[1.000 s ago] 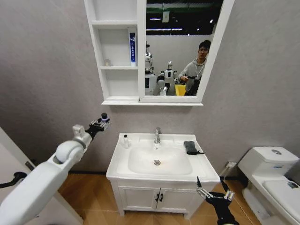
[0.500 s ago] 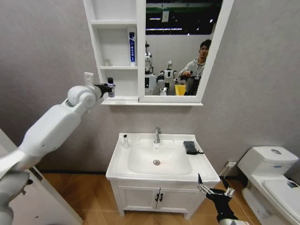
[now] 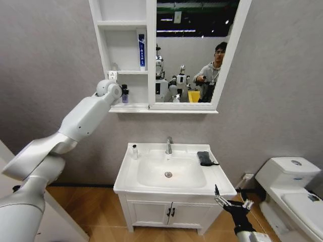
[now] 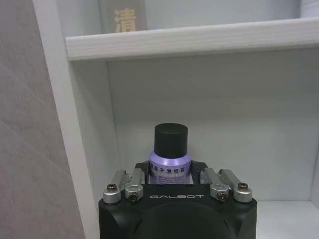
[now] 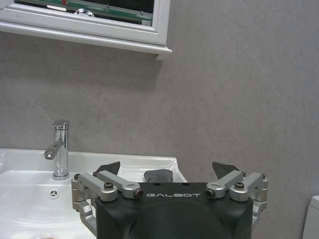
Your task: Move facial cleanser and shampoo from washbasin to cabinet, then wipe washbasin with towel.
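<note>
While it sits between the fingers of the left gripper, the purple bottle is inside the lowest open compartment of the cabinet.

Purple bottle [image 4: 170, 160]: lavender body, black cap, upright; printed label partly hidden by the gripper body. In the head view it is a small dark-capped shape [image 3: 124, 94] at the mouth of the bottom compartment.

Left gripper [image 4: 172, 174]: closed on the bottle's upper body, fingers pressed against both sides; the arm reaches up from the robot's left to the cabinet [image 3: 110, 59].

Cabinet: white, wall-mounted, three open compartments beside a framed mirror [image 3: 192, 50]; a tall white tube with blue print [image 3: 142, 50] stands in the middle compartment, above the held bottle.

Washbasin [image 3: 130, 174]: white, below the cabinet, chrome faucet [image 3: 169, 145] at the back rim, drain at the bowl's centre.

Small white bottle [image 3: 135, 150]: upright on the basin's rear ledge on the robot's left, well apart from the faucet.

Towel [image 3: 204, 158]: dark folded cloth on the basin ledge on the robot's right, beside the bowl; also seen from the right wrist [image 5: 158, 175].

Right gripper [image 3: 231, 204]: low, in front of the basin's right front corner, fingers spread wide and holding nothing.

Toilet [image 3: 287, 176]: white, far right.
</note>
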{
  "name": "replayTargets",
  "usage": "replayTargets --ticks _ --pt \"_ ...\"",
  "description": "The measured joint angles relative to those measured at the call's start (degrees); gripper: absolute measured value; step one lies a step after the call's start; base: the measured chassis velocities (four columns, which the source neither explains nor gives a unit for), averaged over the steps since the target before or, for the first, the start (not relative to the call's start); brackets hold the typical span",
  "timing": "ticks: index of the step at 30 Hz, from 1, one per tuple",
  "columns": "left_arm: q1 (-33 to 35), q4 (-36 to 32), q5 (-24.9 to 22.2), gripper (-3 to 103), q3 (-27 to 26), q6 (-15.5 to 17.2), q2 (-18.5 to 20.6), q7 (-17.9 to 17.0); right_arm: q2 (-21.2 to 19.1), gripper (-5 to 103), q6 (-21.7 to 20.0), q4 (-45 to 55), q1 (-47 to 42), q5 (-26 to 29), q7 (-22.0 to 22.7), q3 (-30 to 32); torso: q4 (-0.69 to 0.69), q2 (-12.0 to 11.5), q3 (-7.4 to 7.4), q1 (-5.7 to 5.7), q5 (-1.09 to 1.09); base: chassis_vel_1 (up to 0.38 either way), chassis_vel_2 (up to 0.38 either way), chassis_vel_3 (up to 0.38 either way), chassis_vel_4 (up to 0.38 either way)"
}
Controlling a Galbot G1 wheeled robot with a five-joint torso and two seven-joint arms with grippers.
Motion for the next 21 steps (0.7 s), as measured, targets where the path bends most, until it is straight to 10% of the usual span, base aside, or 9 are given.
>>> replayTargets --ticks 8,21 --pt "1.0 3.0 2.57 41 -2.0 -1.03 -1.17 1.72 -0.61 100 -0.39 0.03 -0.02 0.47 0.04 0.24 0.0 0.0 0.0 -0.01 0.0 0.0 0.0 0.0 0.0" --pt "7.87 -11.87 0.48 88 -3.87 -0.99 5.91 0.45 -0.44 100 -0.54 -0.09 0.09 0.38 0.34 0.03 -0.01 0.01 -0.01 -0.01 0.0 0.0 0.0 0.0 0.0"
